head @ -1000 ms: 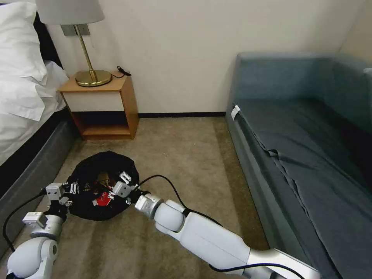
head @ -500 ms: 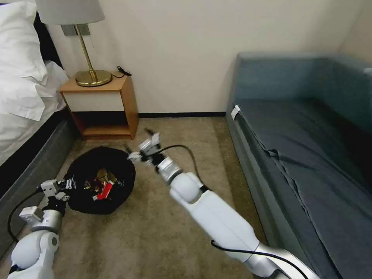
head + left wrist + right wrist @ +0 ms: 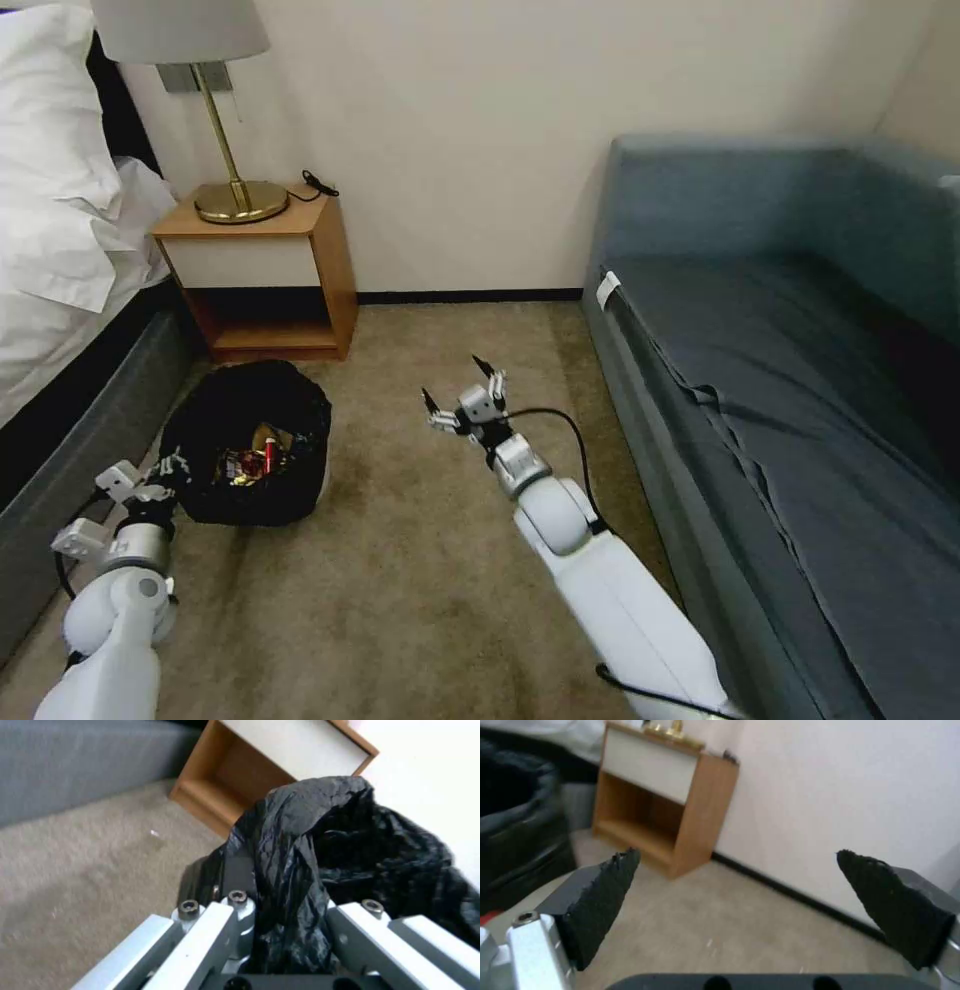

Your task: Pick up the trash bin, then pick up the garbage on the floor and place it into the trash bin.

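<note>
Judging from the head view, the task looks nearly finished: the garbage lies inside the trash bin, beside the left gripper, and the carpet around shows no litter. Left wrist view: its jaws are pinched on the bin's black liner. Right wrist view: the right gripper hangs empty above the carpet, jaws spread wide.

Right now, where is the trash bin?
In the head view the trash bin is being lowered to the carpet at the robot's left, just in front of the nightstand and beside the bed, with the left gripper clamped on its rim.
</note>
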Robot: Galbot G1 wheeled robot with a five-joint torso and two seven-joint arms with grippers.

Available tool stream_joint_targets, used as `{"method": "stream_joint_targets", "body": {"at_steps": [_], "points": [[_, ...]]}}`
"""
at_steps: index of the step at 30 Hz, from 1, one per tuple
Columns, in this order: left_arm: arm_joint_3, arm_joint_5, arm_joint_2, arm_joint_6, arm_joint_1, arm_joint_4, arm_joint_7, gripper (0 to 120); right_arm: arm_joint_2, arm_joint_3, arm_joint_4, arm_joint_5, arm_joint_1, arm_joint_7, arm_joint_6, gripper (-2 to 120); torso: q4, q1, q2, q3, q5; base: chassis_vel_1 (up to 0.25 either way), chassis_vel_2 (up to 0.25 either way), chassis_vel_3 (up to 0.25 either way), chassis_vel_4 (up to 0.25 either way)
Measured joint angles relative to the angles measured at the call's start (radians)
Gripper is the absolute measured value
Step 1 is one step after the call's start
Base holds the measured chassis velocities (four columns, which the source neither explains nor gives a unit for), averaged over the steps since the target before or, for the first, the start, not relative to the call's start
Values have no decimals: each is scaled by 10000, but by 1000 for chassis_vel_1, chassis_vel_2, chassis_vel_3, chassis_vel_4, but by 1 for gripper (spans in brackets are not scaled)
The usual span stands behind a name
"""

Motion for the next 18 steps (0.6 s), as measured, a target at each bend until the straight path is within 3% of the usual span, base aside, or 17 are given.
{"method": "stream_joint_targets", "body": {"at_steps": [9, 12, 14, 15, 18], "points": [[317, -133, 11, 219, -294, 517, -12, 6, 287, 300, -58, -835, -589, -47, 327, 100, 0, 0, 0, 0, -1, 0, 0, 0, 0], [329, -88, 75, 297, -295, 517, 0, 12, 309, 341, -77, -865, -610, -47, 339, 100, 0, 0, 1, -1, 0, 0, 0, 0, 0], [314, 23, 157, 345, -290, 517, 13, 26, 316, 408, -96, -901, -654, -45, 372, 100, 0, 0, 0, 0, 0, 0, 0, 0, 0], [314, 23, 157, 345, -290, 517, 13, 26, 316, 408, -96, -901, -654, -45, 372, 100, 0, 0, 0, 0, 0, 0, 0, 0, 0], [238, 123, 228, 351, -237, 514, 17, 40, 308, 447, -99, -909, -697, -38, 396, 100, 0, 0, 1, -1, 0, 0, 0, 0, 0]]}}
